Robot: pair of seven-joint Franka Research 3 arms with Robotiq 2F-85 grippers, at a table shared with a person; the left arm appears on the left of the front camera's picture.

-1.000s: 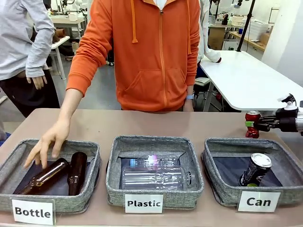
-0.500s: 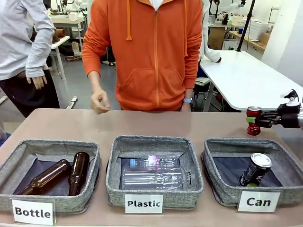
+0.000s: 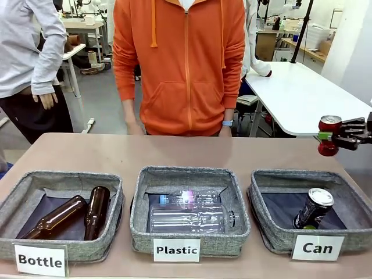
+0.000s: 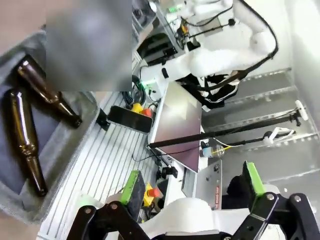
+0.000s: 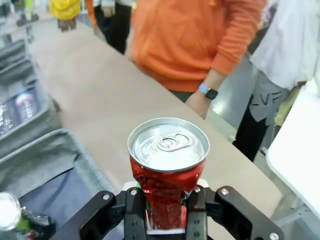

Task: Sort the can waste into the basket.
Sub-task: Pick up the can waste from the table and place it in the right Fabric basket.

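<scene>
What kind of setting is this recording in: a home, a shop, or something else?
Most likely a robotics lab or workshop. Three grey woven-fabric baskets with printed labels, the "Can" basket among them, sit in a staged row on a brown table, with white work tables and equipment stands behind.

red can (image 3: 329, 135): red dented body, silver top with pull tab
dark can (image 3: 312, 208): black with green marks, silver top
can basket (image 3: 267, 221): grey woven fabric, dark navy lining, white label with black print
plastic basket (image 3: 139, 215): same grey weave, white label
bottle basket (image 3: 110, 203): same grey weave, white label
glass bottles (image 3: 96, 211): brown
plastic bottles (image 3: 192, 220): clear
right gripper (image 3: 329, 138): black, green pads
left gripper (image 4: 192, 185): black, bright green pads
desk (image 3: 145, 152): pale brown
hoodie (image 3: 186, 64): orange
</scene>
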